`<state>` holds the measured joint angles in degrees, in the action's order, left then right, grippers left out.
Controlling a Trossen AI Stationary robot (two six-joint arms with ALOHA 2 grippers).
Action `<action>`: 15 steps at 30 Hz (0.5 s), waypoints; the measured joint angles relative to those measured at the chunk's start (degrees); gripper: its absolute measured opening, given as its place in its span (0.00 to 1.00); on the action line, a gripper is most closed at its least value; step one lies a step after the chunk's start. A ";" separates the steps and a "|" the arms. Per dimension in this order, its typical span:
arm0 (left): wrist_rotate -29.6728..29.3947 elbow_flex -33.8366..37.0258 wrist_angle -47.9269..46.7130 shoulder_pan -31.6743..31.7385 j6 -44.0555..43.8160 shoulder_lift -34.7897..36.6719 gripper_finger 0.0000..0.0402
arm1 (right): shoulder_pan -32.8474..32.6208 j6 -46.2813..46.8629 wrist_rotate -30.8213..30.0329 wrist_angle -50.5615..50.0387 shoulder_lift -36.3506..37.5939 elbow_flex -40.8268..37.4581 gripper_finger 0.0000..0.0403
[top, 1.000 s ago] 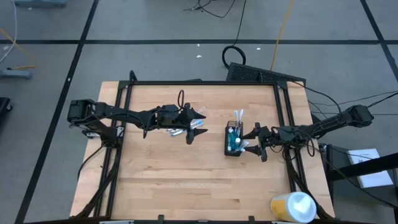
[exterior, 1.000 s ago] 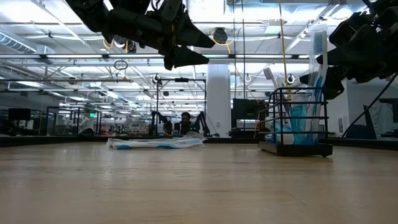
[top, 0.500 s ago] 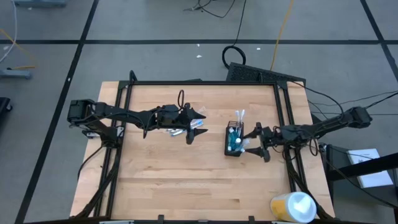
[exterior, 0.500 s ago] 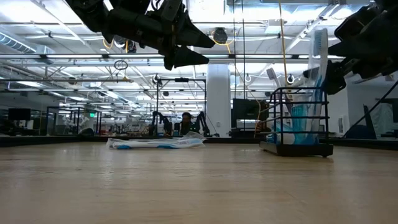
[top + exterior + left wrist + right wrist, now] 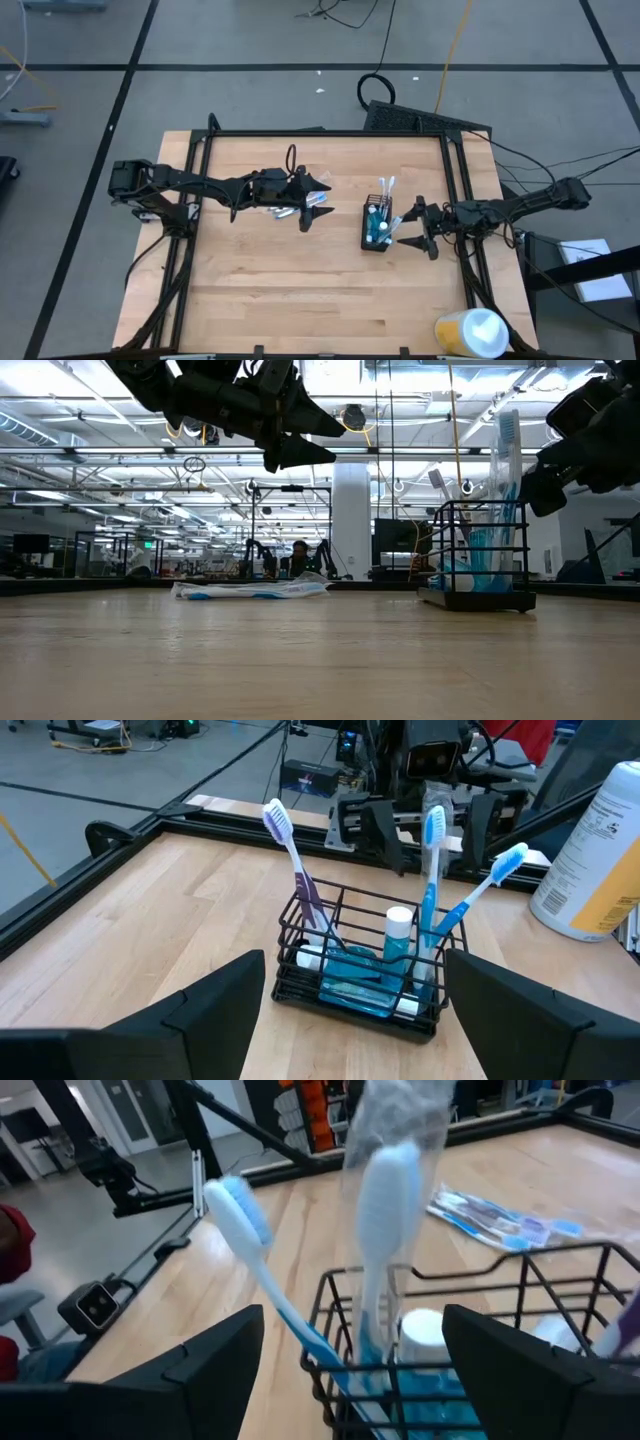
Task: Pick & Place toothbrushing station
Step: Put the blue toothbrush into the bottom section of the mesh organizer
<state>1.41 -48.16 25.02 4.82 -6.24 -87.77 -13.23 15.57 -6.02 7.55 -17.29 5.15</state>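
The black wire-mesh cup (image 5: 376, 226) stands on its base at the table's right middle. Toothbrushes (image 5: 431, 860) stand upright in it, one still in a clear wrapper (image 5: 393, 1140), with a small white-and-blue tube (image 5: 398, 928) among them. My right gripper (image 5: 408, 226) hovers open just right of the cup, level, touching nothing. My left gripper (image 5: 322, 199) hangs open above the table's middle, left of the cup, pointing toward it. Packaged blue-and-white toothbrushes (image 5: 250, 589) lie flat on the table below the left arm.
A yellow-and-white canister (image 5: 470, 333) stands at the table's near right corner. A black metal frame (image 5: 330, 133) runs along the table's far and side edges. Bare wood (image 5: 300, 290) stretches across the near half of the table.
My right gripper has drawn back a little from the cup toward the table's right edge, staying level. The cup and its toothbrushes have stayed where they were.
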 joint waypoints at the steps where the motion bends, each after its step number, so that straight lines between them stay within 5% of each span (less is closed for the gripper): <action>1: 0.00 0.00 -0.07 0.02 0.00 0.00 0.77 | 0.00 0.00 -0.02 -0.86 0.57 0.00 0.74; 8: -0.79 -0.06 -10.46 0.75 -4.46 2.07 0.77 | 0.00 0.58 0.06 -2.48 5.81 0.14 0.72; 15: -10.92 -0.07 -28.71 1.88 -9.24 4.16 0.77 | 0.00 -2.73 -0.42 -3.52 11.84 3.94 0.71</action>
<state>-9.51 -48.23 -3.69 6.70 -15.48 -83.60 -13.23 12.84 -6.44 4.03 -5.45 9.08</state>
